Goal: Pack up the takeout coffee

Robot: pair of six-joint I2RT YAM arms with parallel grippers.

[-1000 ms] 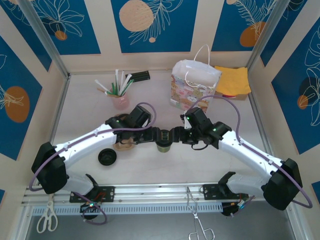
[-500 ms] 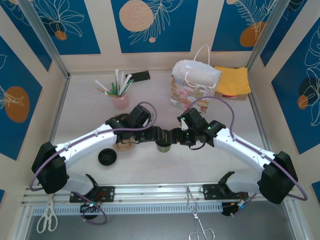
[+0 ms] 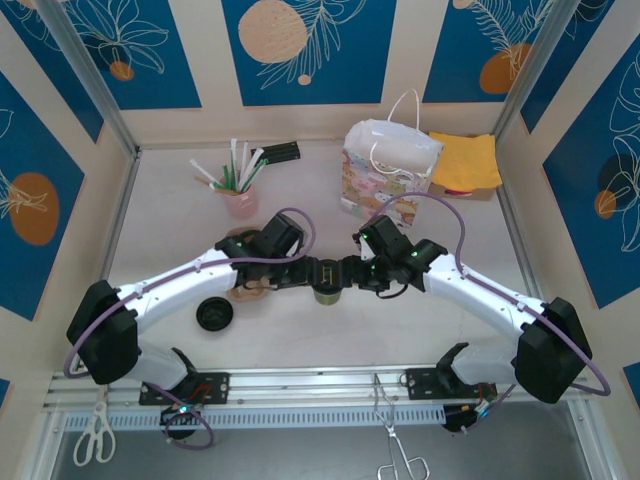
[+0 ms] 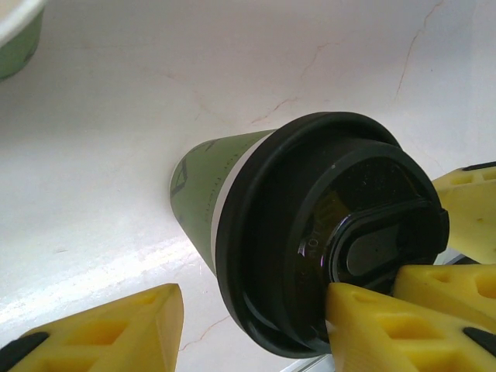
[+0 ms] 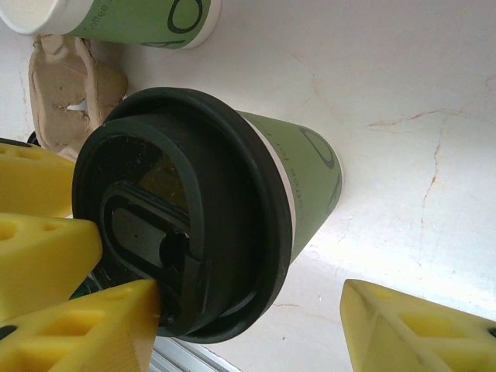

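Observation:
A green paper coffee cup (image 3: 325, 293) with a black lid (image 4: 325, 232) stands mid-table. Both grippers meet over it. My left gripper (image 3: 318, 273) is open. One of its yellow fingers (image 4: 380, 325) rests on the lid's top and the other (image 4: 108, 333) hangs outside the cup. My right gripper (image 3: 349, 272) is open too. One of its fingers (image 5: 101, 333) touches the lid's (image 5: 178, 225) top by the sip flap and the other (image 5: 411, 333) stands clear of the cup wall (image 5: 306, 186). The patterned paper bag (image 3: 388, 170) stands open at the back.
A second green cup (image 5: 124, 15) without a lid stands beside a cardboard carrier (image 3: 250, 290) left of the grippers. A loose black lid (image 3: 213, 315) lies front left. A pink cup of straws (image 3: 240, 195) and yellow napkins (image 3: 466, 160) are at the back.
The right arm has come down slightly, bringing its gripper closer over the cup's lid. The left arm has barely moved.

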